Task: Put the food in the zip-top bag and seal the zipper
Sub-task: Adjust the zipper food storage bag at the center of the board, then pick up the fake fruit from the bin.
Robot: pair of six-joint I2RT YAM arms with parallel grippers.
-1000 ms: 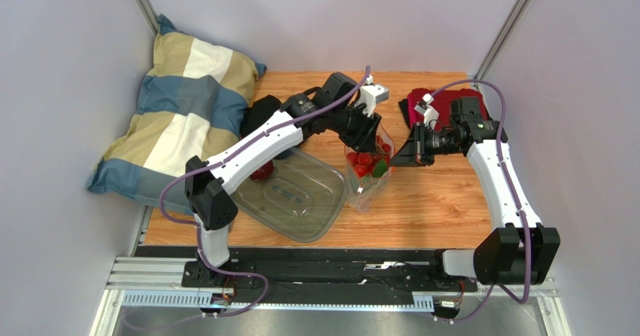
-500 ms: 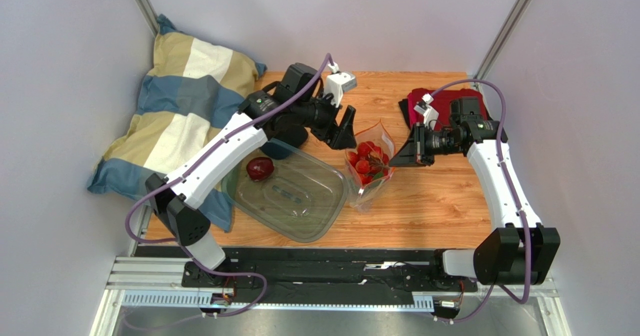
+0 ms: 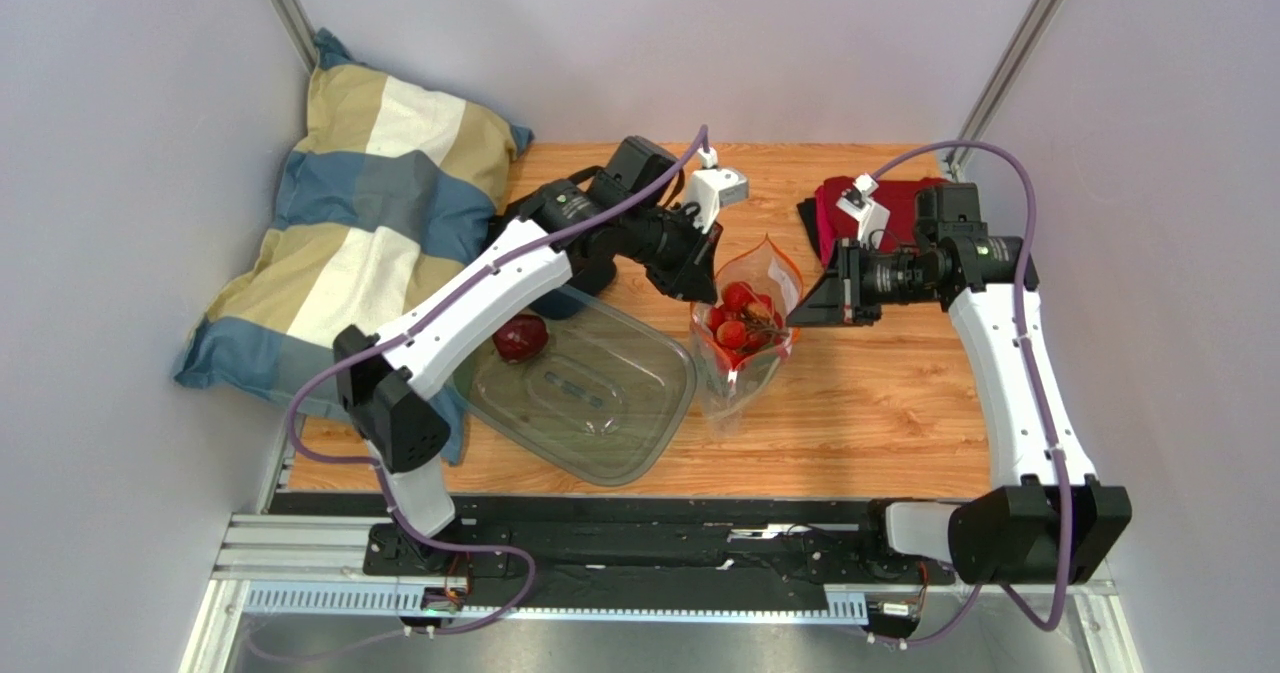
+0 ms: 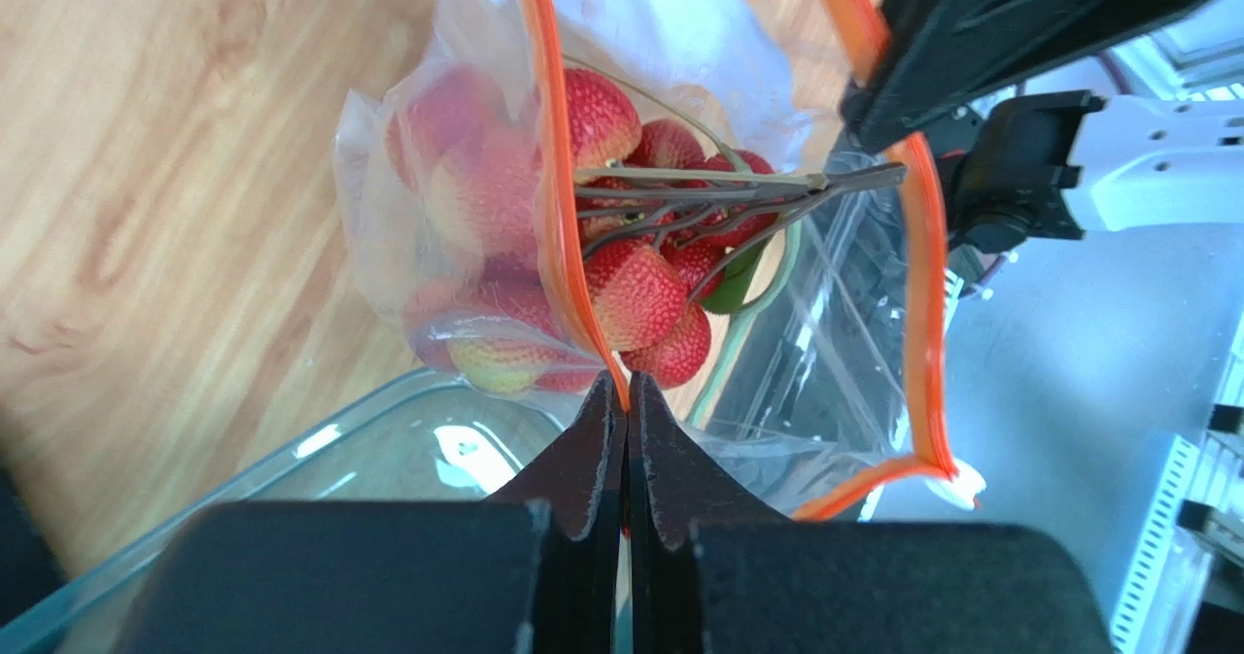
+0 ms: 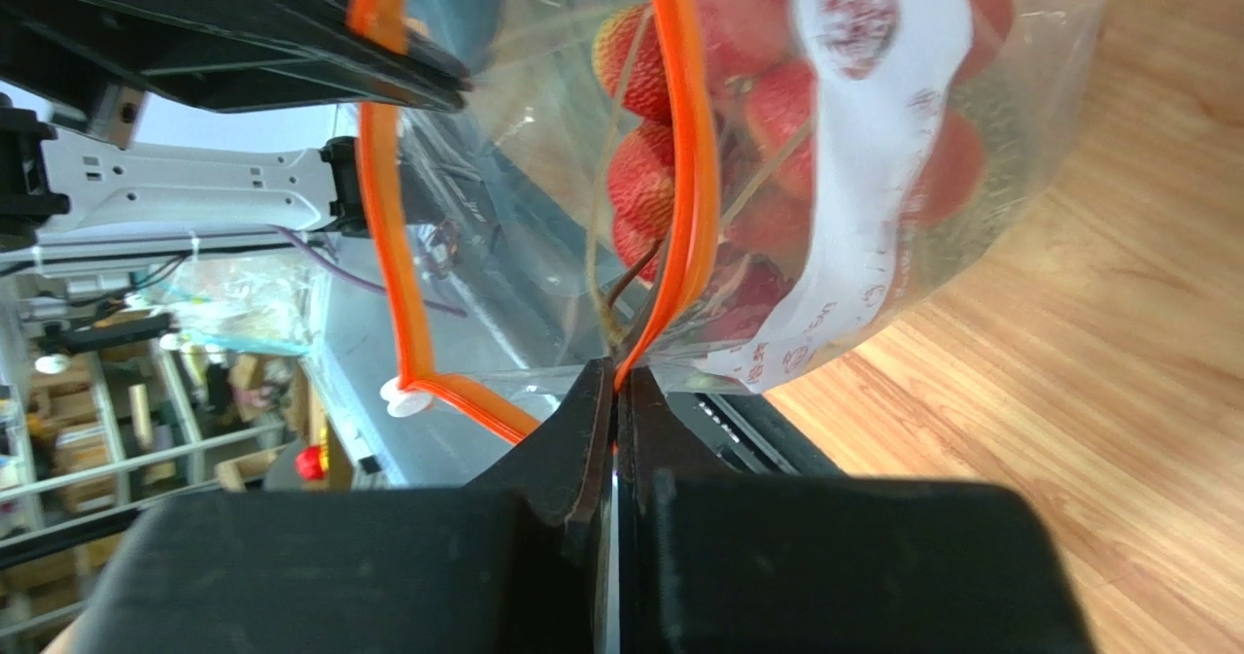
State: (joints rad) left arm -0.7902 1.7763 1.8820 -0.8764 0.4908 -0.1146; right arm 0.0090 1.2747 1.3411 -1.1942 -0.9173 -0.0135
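Observation:
The zip-top bag (image 3: 742, 346) stands upright mid-table with its mouth spread open. Inside it lies the bunch of small red-and-yellow fruits (image 4: 631, 293) with a green leaf (image 4: 739, 293). My left gripper (image 4: 625, 395) is shut on the orange-red zipper (image 4: 543, 173) at the mouth's left rim. On the opposite rim, my right gripper (image 5: 615, 377) is shut on the zipper (image 5: 686, 173) beside the white label (image 5: 876, 144). The white slider (image 4: 957, 488) sits at the mouth's near corner. A dark red apple-like fruit (image 3: 520, 337) lies in the tub.
A clear plastic tub (image 3: 601, 403) lies left of the bag, touching its base. A striped pillow (image 3: 361, 238) fills the back left corner. A red cloth (image 3: 890, 202) lies behind the right gripper. Grey walls close in on both sides.
The left gripper drew back from the bag's mouth toward the back left while open, then returned and shut on the bag's left rim. The right gripper stayed shut on the right rim.

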